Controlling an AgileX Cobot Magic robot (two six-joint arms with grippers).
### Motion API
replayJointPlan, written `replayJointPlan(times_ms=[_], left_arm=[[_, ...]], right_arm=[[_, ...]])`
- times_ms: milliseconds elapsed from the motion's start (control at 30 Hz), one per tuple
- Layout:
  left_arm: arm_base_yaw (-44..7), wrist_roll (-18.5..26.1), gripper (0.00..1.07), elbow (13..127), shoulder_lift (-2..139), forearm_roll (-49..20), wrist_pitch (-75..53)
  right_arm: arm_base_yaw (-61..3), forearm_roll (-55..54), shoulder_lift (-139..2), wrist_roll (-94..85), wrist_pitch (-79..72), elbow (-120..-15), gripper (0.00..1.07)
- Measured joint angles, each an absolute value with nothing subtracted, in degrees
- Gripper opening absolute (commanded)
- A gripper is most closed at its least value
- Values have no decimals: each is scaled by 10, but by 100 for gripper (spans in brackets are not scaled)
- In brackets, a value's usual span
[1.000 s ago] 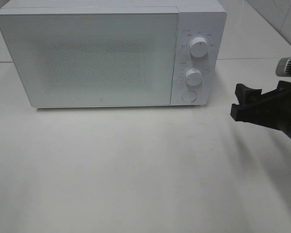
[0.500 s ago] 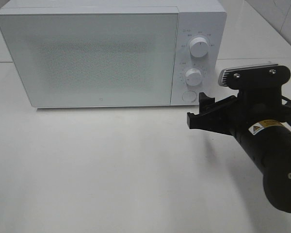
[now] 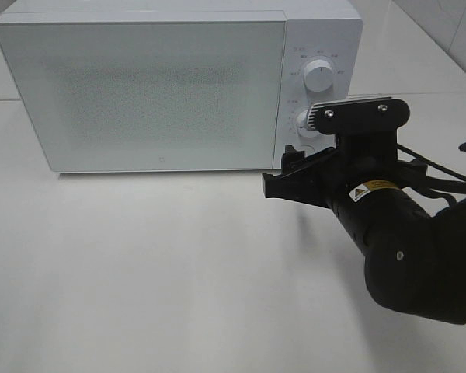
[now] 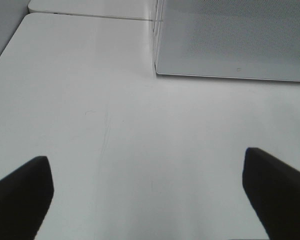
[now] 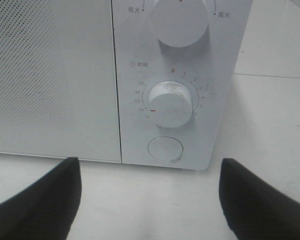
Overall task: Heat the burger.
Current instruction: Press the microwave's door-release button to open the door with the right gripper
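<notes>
Jaws of our right gripper (image 5: 150, 200) stand wide and empty near the round button (image 5: 165, 148) of the microwave (image 3: 155, 93). Only its wrist view shows the timer knob (image 5: 171, 104) marks. Our left gripper (image 4: 147, 190) gapes empty over open table (image 4: 115, 125). Where the burger is, we cannot tell.

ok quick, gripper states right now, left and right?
Left gripper: open, holding nothing.
Right gripper: open, holding nothing, facing the microwave's lower knob.
</notes>
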State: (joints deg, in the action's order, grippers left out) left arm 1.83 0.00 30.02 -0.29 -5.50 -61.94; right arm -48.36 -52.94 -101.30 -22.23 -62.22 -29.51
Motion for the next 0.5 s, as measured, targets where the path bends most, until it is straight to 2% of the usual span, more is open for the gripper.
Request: replayJointPlan(times_ms=[300,500], left_arm=[[18,0,97,300,-3,-55,-619],[18,0,97,300,-3,-55,-619]], right_arm=[[-484,-532,-1014,-179,-606,-299,74],[-484,-532,-1014,-22,-601,-299,68]])
